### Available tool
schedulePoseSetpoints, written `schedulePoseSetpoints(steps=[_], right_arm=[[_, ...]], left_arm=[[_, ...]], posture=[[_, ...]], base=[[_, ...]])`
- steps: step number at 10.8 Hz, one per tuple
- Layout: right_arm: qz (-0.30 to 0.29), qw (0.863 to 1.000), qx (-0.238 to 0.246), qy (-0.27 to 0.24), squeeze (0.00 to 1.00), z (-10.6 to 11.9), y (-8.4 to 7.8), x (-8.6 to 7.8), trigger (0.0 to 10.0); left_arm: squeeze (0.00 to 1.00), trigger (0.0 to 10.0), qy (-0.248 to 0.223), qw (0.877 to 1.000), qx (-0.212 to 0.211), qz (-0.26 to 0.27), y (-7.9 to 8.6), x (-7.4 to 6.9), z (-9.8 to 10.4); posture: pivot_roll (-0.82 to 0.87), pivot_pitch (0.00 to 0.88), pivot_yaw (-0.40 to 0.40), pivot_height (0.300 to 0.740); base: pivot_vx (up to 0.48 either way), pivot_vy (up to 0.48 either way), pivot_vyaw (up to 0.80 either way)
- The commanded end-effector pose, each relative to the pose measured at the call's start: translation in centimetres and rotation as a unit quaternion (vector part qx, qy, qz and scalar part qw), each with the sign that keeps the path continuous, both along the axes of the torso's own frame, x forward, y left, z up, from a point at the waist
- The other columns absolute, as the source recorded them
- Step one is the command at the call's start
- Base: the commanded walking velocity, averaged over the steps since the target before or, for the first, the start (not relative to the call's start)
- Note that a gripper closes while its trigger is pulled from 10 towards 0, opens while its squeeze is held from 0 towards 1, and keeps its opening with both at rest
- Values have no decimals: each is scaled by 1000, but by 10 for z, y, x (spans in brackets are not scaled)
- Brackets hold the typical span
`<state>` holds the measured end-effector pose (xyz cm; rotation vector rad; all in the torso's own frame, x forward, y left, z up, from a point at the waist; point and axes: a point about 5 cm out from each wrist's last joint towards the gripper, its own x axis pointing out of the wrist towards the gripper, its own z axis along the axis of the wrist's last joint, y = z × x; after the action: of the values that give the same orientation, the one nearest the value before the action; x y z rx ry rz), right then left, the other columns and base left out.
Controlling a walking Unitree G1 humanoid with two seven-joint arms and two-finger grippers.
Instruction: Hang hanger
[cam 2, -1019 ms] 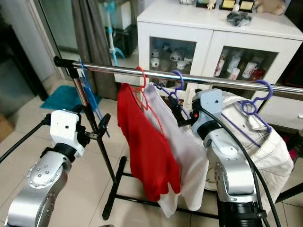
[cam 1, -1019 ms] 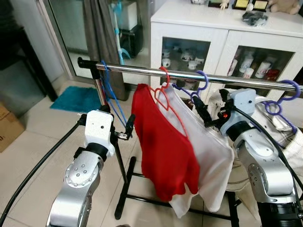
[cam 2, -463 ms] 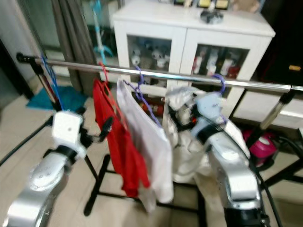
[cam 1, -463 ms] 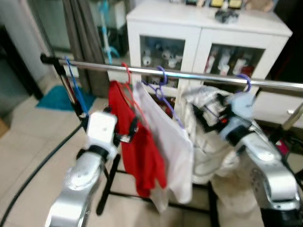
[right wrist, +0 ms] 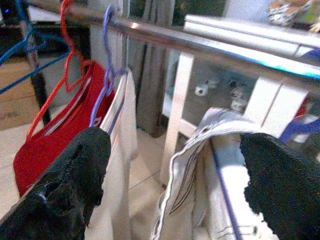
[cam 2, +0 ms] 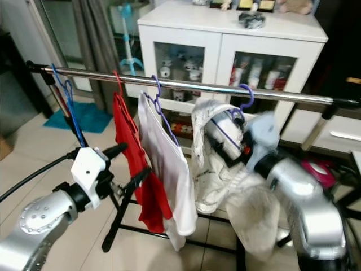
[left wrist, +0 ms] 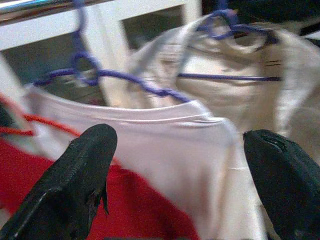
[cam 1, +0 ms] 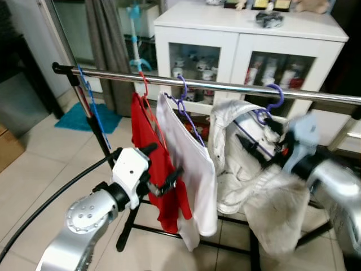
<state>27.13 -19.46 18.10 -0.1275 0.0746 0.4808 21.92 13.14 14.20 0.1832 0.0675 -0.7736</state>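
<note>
Left gripper [cam 1: 163,169] spread wide, empty, beside the red shirt [cam 1: 152,147]. White shirt [cam 1: 189,164] next. Purple hanger [cam 1: 269,104] with the cream garment [cam 1: 248,169] sits hooked on the rail [cam 1: 225,86]. Right gripper [right wrist: 170,175] wide apart, empty. We judge it hung; next we back clear.

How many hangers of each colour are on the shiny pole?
Blue hanger: 1
Red hanger: 1
Purple hangers: 2
Total on the rail: 4
</note>
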Motion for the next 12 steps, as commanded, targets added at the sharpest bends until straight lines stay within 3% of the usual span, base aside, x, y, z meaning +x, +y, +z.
schedulePoseSetpoints(steps=[1,2,4,5,6,7,12], right_arm=[[-19,1000,6,7,0,0,-6,2,10000],[-35,999,-3,20,0,-3,-10,11,10000],[-13,999,6,36,0,-5,-6,20,10000],[3,999,5,44,0,-6,-6,23,4941],[4,999,3,45,0,-6,-7,24,1961],[10,999,0,47,0,-6,-8,26,0],[17,998,-15,57,0,-8,-12,35,0]], left_arm=[[0,10000,-2,1000,-1,-14,0,0,3],[0,10000,9,999,-1,-46,0,-3,6],[0,10000,27,997,1,-79,-1,-11,4],[0,10000,31,996,1,-81,1,-12,3],[0,10000,32,996,2,-81,2,-13,3],[0,10000,34,996,4,-82,3,-14,3],[0,10000,37,996,10,-85,4,-17,1]], posture=[[-49,0,52,740],[-41,0,50,740],[-36,0,48,740],[-25,0,41,740],[-23,0,39,740],[-21,0,37,740],[-15,0,34,740]], base=[[0,0,0],[0,0,0],[0,0,0],[0,0,0],[0,0,0],[0,0,0],[0,0,0]])
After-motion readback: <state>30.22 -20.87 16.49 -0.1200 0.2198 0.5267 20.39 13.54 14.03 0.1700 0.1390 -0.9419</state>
